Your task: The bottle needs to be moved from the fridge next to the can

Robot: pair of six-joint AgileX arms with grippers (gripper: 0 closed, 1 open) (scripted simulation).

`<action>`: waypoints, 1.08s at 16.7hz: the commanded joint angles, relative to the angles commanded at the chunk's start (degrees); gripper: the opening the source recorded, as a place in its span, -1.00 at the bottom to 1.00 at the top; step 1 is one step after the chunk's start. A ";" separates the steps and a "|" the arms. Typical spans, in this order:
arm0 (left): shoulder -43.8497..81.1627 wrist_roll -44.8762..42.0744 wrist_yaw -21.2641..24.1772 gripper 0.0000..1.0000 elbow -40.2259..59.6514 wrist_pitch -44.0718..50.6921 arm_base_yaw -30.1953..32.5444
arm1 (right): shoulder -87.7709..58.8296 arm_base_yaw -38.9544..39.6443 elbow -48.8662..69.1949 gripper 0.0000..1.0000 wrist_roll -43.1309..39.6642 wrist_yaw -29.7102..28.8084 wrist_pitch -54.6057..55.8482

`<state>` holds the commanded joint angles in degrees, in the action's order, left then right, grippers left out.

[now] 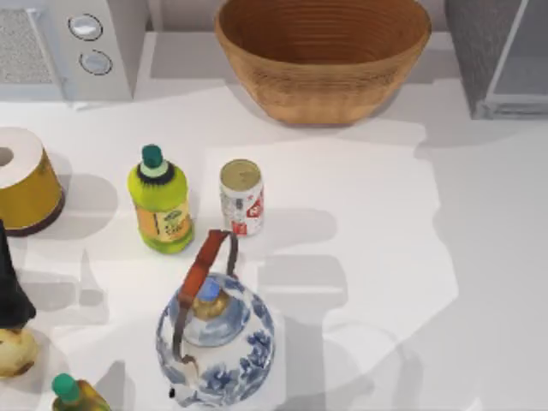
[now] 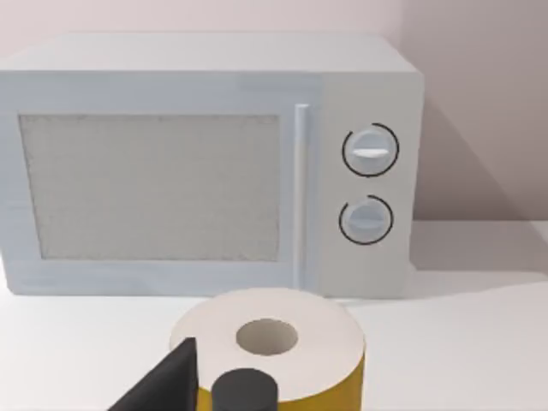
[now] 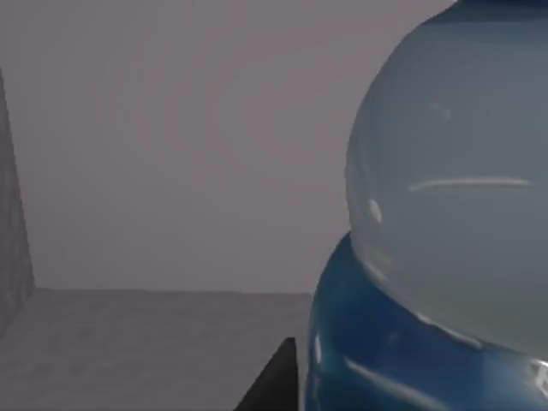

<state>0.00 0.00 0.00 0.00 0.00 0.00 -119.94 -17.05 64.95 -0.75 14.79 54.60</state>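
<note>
Inside fridge (image 1: 505, 51), at surface's far right: bottle (image 3: 445, 223) standing upright, looming right beside right wrist camera (right arm nearer). Finger state: cannot tell. Can (image 1: 241, 198) waiting well left, mid-surface.

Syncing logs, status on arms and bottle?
Right gripper inside fridge, close against bottle. Left arm parked at table's left by yellow cylinder. Can waiting beside yellow-green bottle.

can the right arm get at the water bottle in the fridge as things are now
Probably yes. The right wrist view is already inside the fridge, right up against the bottle, with nothing between them.
</note>
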 joint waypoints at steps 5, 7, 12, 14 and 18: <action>0.00 0.00 0.00 1.00 0.00 0.00 0.00 | 10.08 -2.49 -18.07 -1.00 0.18 2.77 6.60; 0.00 0.00 0.00 1.00 0.00 0.00 0.00 | 12.91 -3.22 -21.97 -1.00 0.24 3.53 8.50; 0.00 0.00 0.00 1.00 0.00 0.00 0.00 | 14.12 -3.53 -23.46 -1.00 0.26 3.86 9.34; 0.00 0.00 0.00 1.00 0.00 0.00 0.00 | 13.72 -3.11 -23.29 -1.00 0.35 3.69 9.26; 0.00 0.00 0.00 1.00 0.00 0.00 0.00 | 10.53 2.95 -22.99 -1.00 0.23 -2.46 12.38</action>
<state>0.00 0.00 0.00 0.00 0.00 0.00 -109.40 -14.09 41.96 -0.52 12.33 66.98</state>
